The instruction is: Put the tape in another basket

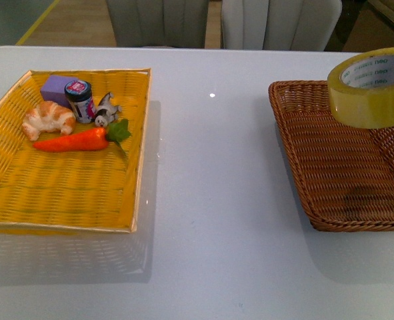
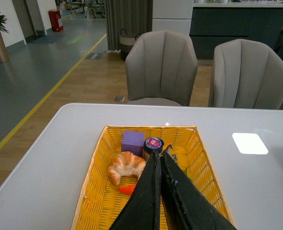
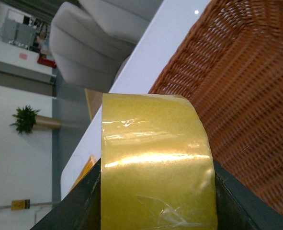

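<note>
Yellowish tape (image 1: 370, 90) aloft, over brown basket (image 1: 283, 123)

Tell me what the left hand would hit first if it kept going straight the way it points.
Probably a grey chair behind the table: the left hand, shut, points almost level, high above the yellow basket. Depth is unclear, so it might pass over the chair.

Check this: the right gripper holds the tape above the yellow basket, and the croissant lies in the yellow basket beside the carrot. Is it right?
One thing is wrong: the right gripper holds the tape above the brown basket, not the yellow one, as the front view shows. The croissant does lie in the yellow basket beside the carrot.
</note>
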Available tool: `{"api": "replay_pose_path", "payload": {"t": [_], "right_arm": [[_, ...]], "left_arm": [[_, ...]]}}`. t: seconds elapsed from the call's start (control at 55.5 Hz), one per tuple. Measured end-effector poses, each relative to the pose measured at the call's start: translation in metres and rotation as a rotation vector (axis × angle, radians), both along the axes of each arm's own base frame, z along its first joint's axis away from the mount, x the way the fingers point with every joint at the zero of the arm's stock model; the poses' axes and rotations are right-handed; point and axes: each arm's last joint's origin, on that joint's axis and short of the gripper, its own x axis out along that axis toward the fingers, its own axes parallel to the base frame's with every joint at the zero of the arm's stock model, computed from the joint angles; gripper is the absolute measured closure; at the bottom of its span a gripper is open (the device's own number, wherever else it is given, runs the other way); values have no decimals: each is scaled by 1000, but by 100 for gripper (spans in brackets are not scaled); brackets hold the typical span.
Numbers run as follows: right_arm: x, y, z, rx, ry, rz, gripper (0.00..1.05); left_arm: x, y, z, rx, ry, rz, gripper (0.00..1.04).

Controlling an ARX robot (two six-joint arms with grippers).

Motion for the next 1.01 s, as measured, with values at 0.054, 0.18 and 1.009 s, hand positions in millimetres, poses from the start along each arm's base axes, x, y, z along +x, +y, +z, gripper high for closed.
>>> {"api": "replay_pose_path", "payload": {"t": [0.054, 0.18, 1.009], "right_arm": [[10, -4, -9, 11, 17, -18, 57], [32, -8, -31, 35, 64, -53, 57], [48, -8, -81, 69, 230, -112, 15]], "left_arm": [[-4, 2, -1, 0, 0, 2, 103], [-12, 9, -4, 0, -1, -19, 103], [-45, 15, -7, 0, -24, 2, 103]]}}
